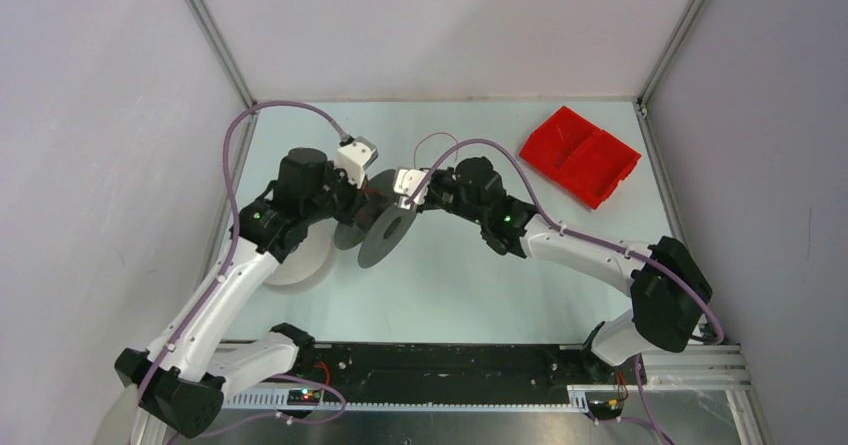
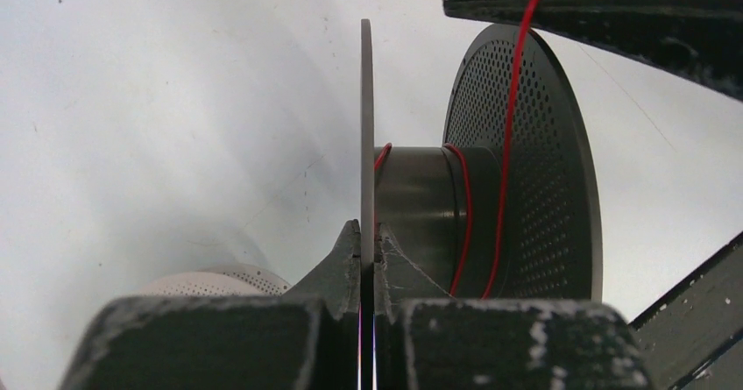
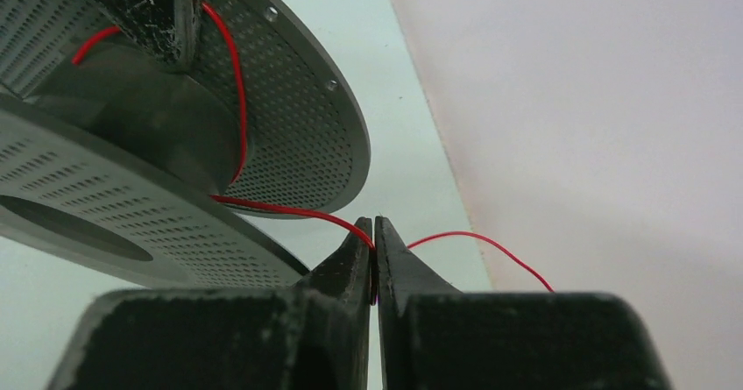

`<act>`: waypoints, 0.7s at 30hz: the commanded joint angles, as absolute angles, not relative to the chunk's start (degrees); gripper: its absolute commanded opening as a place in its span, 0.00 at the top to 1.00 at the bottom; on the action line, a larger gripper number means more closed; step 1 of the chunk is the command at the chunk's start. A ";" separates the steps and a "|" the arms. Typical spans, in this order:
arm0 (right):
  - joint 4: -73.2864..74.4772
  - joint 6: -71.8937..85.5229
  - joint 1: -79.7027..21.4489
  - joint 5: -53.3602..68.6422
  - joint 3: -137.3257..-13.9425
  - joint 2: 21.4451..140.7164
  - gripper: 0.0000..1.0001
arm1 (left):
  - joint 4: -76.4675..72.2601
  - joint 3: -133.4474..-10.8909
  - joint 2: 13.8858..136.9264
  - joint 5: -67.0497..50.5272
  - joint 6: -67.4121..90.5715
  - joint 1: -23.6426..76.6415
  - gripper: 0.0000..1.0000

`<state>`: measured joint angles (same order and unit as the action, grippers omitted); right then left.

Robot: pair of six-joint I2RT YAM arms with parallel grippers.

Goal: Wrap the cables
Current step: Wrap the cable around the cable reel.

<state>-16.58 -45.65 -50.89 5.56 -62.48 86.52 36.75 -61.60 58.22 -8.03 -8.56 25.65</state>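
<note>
Because both arms meet over the middle of the tabletop (image 1: 460,295), the work is clearly on the dark grey spool (image 1: 383,233), which is held up on its edge there. The white spool (image 1: 300,265) lies flat on the tabletop at the left, partly under the left arm, and I cannot see its cable. A red tray (image 1: 580,155) sits well apart at the far right.

I judge that the winding step is in hand: only a few loose turns lie on the grey hub, so the task seems to be at an early stage.

The left claw (image 2: 368,254) is closed tightly on one flange of the grey spool, with the thin disc squeezed between its two fingers. The right claw (image 3: 374,232) is also closed, with no gap visible. It pinches the thin red cable (image 3: 280,208) just beside the rim of the spool, and a free tail goes out to the right of it.

The next move calls for leading the cable around the hub, between the flanges, under light tension, so that it neither slips from the claw nor jumps over a flange.
</note>
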 commanded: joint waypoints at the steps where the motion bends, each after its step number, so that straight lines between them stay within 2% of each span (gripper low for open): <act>1: -15.94 -41.66 -48.48 8.59 -62.06 83.43 0.93 | 36.78 -64.60 56.28 -13.25 -13.08 25.70 1.00; 15: -20.08 -29.97 -41.98 19.14 -52.96 77.92 0.90 | 36.77 -67.47 55.72 -20.99 -11.01 24.58 1.00; 21: -25.32 -23.44 -37.67 27.42 -48.74 75.64 0.88 | 36.46 -69.39 55.96 -25.45 -9.24 23.34 1.00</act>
<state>-19.22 -29.47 -39.81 21.43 -50.19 78.35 39.07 -65.30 57.67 -19.81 -10.55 24.21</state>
